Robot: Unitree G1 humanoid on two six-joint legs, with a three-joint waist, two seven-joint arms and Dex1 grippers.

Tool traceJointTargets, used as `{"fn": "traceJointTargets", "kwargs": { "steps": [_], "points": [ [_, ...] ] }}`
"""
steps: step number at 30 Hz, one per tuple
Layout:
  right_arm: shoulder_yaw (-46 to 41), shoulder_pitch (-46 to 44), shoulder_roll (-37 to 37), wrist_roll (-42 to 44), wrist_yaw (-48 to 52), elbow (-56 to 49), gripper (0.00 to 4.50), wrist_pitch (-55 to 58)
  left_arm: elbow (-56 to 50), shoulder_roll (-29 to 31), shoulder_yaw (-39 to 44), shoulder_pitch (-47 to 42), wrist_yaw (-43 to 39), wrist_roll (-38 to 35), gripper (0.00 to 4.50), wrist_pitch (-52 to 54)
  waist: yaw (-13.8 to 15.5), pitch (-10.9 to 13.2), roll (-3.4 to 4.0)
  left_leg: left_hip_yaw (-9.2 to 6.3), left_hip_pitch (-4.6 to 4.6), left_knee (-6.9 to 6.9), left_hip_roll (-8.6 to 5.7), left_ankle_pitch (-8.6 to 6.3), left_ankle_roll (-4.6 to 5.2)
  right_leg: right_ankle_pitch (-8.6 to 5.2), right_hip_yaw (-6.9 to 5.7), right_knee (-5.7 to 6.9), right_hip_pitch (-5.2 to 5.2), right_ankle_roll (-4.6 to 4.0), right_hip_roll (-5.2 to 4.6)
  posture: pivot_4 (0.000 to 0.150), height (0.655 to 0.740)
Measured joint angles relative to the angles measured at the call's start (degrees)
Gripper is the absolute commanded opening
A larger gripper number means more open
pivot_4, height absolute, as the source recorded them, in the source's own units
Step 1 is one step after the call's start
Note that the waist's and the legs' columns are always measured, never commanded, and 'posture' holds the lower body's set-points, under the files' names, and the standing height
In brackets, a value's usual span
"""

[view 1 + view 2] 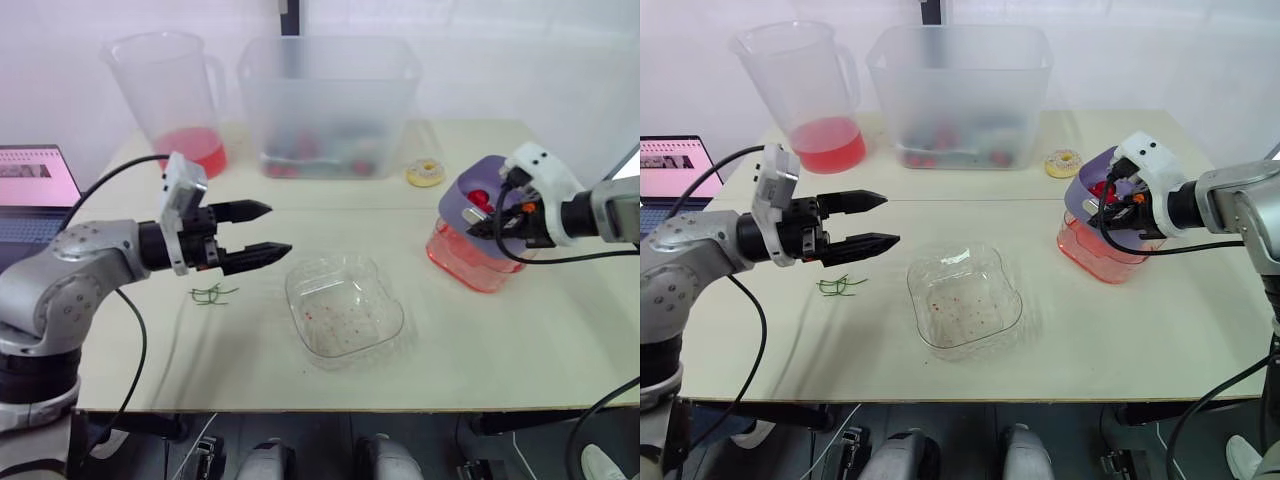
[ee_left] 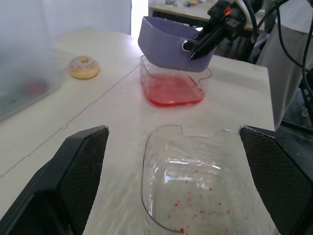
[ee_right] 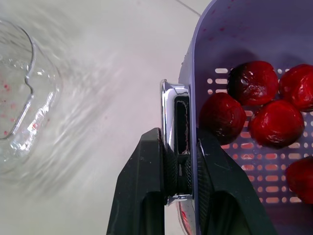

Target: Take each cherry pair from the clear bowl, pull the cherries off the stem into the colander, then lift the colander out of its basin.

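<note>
Lifting step, given empty bowl [image 1: 345, 305]. Clamped on colander [image 3: 254, 29] rim with right gripper [image 3: 180, 147]; left gripper [image 1: 280, 228] spread, idle. Next: raise level, clear of basin [image 1: 470, 265].

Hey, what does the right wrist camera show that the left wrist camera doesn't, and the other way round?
Right wrist view: dark red cherries lying inside the purple colander.
Left wrist view: the doughnut, the red liquid in the basin, and the left pincer, open.
Both: the right pincer shut on the colander's wall, and the clear bowl, empty but for red specks.
</note>
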Motion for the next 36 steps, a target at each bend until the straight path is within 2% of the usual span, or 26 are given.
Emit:
{"fn": "traceJointTargets", "kwargs": {
  "steps": [8, 13, 17, 26, 32, 34, 35, 36],
  "points": [
    [8.63, -11.75, -0.36, -8.43, 9.14, 6.62, 0.24, -10.64, -3.37, 0.32, 4.62, 4.67, 4.59, -4.98, 4.50, 2.64, -0.40, 0.01, 0.01, 0.00, 0.01, -0.06, 0.03, 0.00, -0.01, 0.00, 0.01, -0.01, -0.05, 0.00, 0.05, 0.150, 0.6863],
    [15.80, -18.17, 8.11, -14.95, 17.19, 12.93, 0.24, -23.47, -4.27, 0.54, 6.62, 7.38, 6.79, -5.15, 4.50, 2.41, -1.33, 0.00, 0.00, 0.02, 0.04, -0.05, 0.04, 0.00, -0.01, 0.00, 0.02, 0.00, -0.03, 0.00, 0.06, 0.150, 0.6863],
    [20.37, -21.22, 16.62, -20.22, 21.61, 21.87, 0.24, -33.73, -6.01, 1.61, 8.97, 11.02, 7.78, -5.75, 4.50, 2.39, -1.37, 0.00, 0.00, 0.02, 0.00, -0.06, 0.03, 0.00, -0.01, 0.00, -0.01, -0.04, -0.06, 0.00, 0.02, 0.150, 0.6863],
    [22.65, -21.93, 31.15, -27.71, 23.88, 39.20, 0.24, -48.75, -8.96, 2.67, 12.98, 15.31, 11.64, -7.77, 4.50, 2.60, -1.44, -0.01, -0.01, -0.09, -0.01, 0.01, -0.01, 0.00, -0.03, 0.00, -0.10, -0.02, 0.01, 0.00, -0.04, 0.150, 0.6863],
    [22.59, -20.91, 35.22, -31.05, 24.24, 47.25, 0.24, -54.43, -10.40, 4.58, 14.61, 17.21, 12.87, -9.95, 4.50, 2.80, -1.41, 0.00, -0.01, -0.10, -0.01, 0.02, 0.00, 0.00, -0.04, 0.00, -0.10, -0.02, 0.02, 0.00, -0.05, 0.150, 0.6863],
    [22.34, -20.92, 35.88, -31.79, 24.63, 49.47, 1.31, -54.72, -10.40, 4.67, 14.61, 17.40, 13.09, -10.16, 4.50, 2.78, -1.45, 0.00, -0.01, -0.09, -0.01, 0.02, -0.01, 0.00, -0.04, 0.00, -0.10, -0.02, 0.03, 0.00, -0.05, 0.150, 0.6863],
    [22.16, -20.92, 36.47, -32.07, 24.93, 50.81, 1.59, -54.82, -10.41, 4.67, 14.58, 17.38, 13.13, -10.27, 4.50, 2.67, -1.52, 0.00, 0.00, -0.09, -0.01, 0.02, -0.01, 0.00, -0.04, 0.00, -0.10, -0.02, 0.02, -0.01, -0.04, 0.150, 0.6863],
    [22.05, -20.92, 36.85, -32.40, 25.11, 51.77, 2.07, -54.98, -10.41, 4.67, 14.55, 17.36, 13.15, -10.38, 4.50, 2.60, -1.58, 0.00, 0.00, -0.09, -0.01, 0.01, 0.00, 0.00, -0.04, 0.00, -0.10, -0.02, 0.01, -0.01, -0.04, 0.150, 0.6863]
  ]
}}
